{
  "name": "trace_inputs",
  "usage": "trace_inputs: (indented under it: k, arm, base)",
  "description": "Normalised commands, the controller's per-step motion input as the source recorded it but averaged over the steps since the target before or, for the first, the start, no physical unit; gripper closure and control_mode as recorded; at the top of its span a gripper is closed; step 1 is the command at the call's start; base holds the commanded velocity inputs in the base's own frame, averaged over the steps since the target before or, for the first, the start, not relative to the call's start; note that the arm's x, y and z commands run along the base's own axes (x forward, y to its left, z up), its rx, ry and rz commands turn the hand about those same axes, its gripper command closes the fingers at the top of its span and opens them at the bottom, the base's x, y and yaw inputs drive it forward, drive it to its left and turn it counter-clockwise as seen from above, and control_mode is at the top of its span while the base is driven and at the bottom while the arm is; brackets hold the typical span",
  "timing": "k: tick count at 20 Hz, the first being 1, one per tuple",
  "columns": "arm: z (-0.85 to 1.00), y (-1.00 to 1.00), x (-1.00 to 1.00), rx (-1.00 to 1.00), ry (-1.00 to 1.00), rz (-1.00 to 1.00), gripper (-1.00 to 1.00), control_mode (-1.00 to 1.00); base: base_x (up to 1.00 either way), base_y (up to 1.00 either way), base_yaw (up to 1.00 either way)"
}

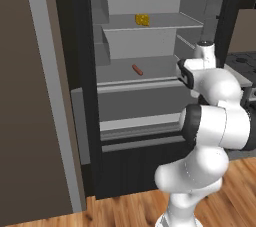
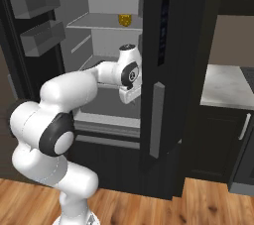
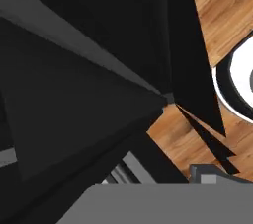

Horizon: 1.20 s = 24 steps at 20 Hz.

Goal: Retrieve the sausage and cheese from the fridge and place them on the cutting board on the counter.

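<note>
My tool (image 2: 130, 99), jaws spread and empty as far as I can judge, hangs at the fridge (image 1: 145, 91) opening. I'd reach left onto the lower shelf for the sausage (image 1: 137, 69); the cheese (image 1: 142, 19) sits one shelf higher.

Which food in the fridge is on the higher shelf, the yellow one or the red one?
The yellow cheese sits on the higher shelf. The reddish sausage lies one shelf below it.
</note>
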Motion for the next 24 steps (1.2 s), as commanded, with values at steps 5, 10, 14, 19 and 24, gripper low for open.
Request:
trace_inputs:
  k: [5,10,14,19,24]
  arm:
    - [-0.06,-0.27,-0.19,0.15,0.0,-0.38,-1.0,-1.0]
    - [0.0,-0.4,-0.63,0.14,0.0,-0.34,-1.0,-1.0]
    - [-0.01,-0.72,-0.49,0.1,0.0,-0.32,-1.0,-1.0]
    - [0.0,-0.73,-0.03,0.06,0.0,-0.27,-1.0,-1.0]
    - [0.06,-0.43,0.19,0.05,-0.03,-0.21,-1.0,-1.0]
  base:
    - [0.0,0.0,0.0]
    - [0.0,0.0,0.0]
    - [0.0,0.0,0.0]
    - [0.0,0.0,0.0]
    - [0.0,0.0,0.0]
